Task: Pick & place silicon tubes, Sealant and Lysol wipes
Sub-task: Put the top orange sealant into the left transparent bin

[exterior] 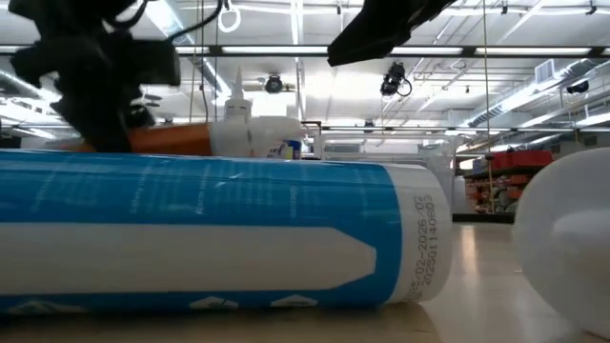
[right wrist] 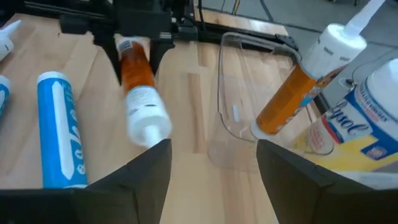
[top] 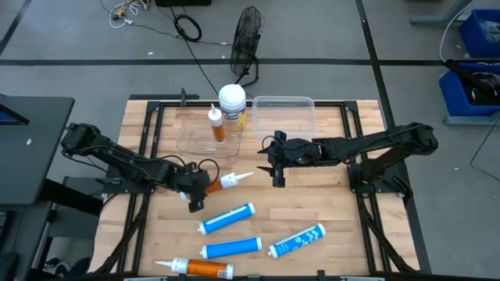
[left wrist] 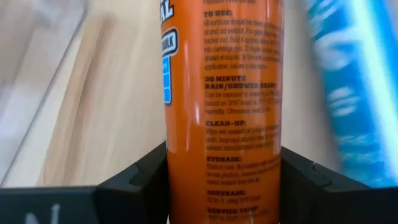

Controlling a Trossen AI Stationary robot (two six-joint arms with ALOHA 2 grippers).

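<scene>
Left end effector around orange tube

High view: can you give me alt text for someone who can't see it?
From above, the left pincer grips an orange tube at mid-table while the right pincer hovers open beside it. An orange tube stands in a clear bin, with the Lysol wipes beside it; three blue tubes and another orange one lie near the front edge.

Pale wood table (matt); clear glossy plastic bin; glossy orange tube
</scene>
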